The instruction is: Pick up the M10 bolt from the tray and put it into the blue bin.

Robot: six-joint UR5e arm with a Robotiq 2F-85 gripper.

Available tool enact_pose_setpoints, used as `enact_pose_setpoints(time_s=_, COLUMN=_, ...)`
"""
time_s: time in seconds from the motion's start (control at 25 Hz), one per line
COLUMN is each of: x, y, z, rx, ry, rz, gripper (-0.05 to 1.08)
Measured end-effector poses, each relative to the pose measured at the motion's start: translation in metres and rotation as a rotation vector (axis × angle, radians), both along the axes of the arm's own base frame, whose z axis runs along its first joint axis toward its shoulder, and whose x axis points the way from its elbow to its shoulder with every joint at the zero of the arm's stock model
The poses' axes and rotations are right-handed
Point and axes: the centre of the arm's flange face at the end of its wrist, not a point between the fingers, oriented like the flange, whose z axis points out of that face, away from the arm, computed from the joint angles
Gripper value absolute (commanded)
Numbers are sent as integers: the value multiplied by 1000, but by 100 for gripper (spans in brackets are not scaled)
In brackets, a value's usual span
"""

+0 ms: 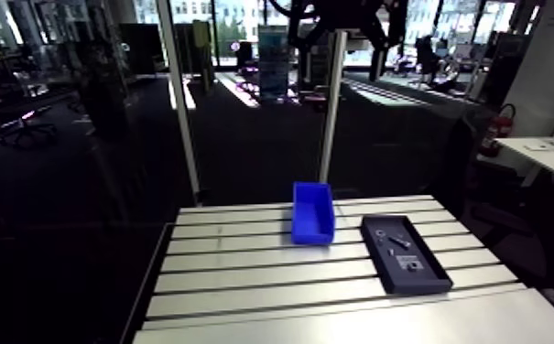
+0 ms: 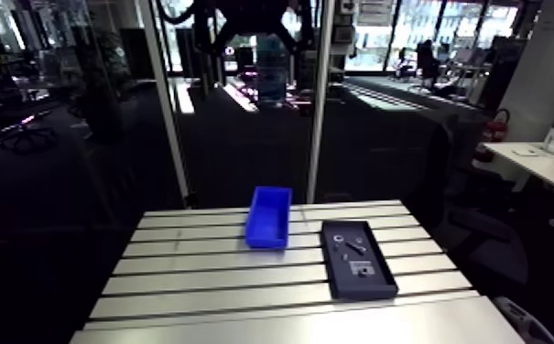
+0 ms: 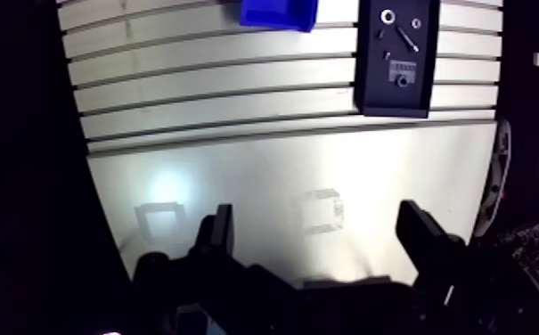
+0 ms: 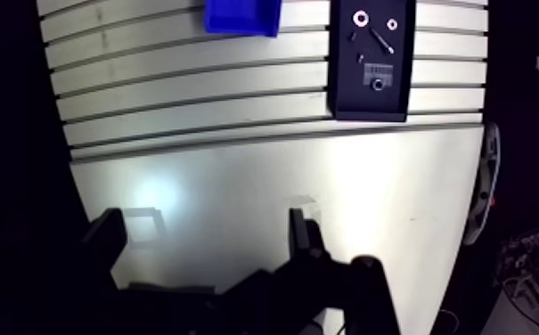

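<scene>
In the wrist view, my gripper (image 3: pixel 319 236) hangs high above the smooth near part of the table, open, with nothing between its fingers (image 3: pixel 220 233). Far ahead of it lies the black tray (image 3: pixel 368 96). A long slim bolt (image 3: pixel 406 38) rests slanted in the tray's far half. The blue bin (image 3: pixel 277 12) stands beside the tray, a short gap away, and is partly cut off. In the arm view the blue bin (image 1: pixel 312 212) is at the table's far middle, the tray (image 1: pixel 427 279) to its right, and the bolt (image 1: pixel 399 241) inside it.
The tray also holds a ring-shaped washer (image 3: pixel 387 15), a smaller nut (image 3: pixel 414 22), a round part (image 3: pixel 402 80) and a small ribbed piece (image 3: pixel 402 66). The slotted aluminium table (image 1: pixel 262 274) spreads left of the bin. Two upright posts (image 1: pixel 332 101) rise behind the table.
</scene>
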Motion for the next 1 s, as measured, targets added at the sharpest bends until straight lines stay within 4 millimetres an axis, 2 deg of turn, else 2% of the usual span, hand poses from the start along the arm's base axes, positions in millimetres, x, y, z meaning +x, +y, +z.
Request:
enact_pose_setpoints(time_s=0.4, x=-5, y=8, z=-8, rx=0, ry=-7, rz=99, gripper=1)
enact_pose_setpoints(time_s=0.48, x=-7, y=19, z=-9, rx=-4, ry=-4, rz=141, gripper=1)
enact_pose_setpoints(time_s=0.76, x=-13, y=82, z=-13, rx=-24, ry=5, rz=272, gripper=1)
enact_pose_setpoints(time_s=1.0, x=-23, y=126, z=-33, rx=-34, ry=19, rz=421, gripper=2)
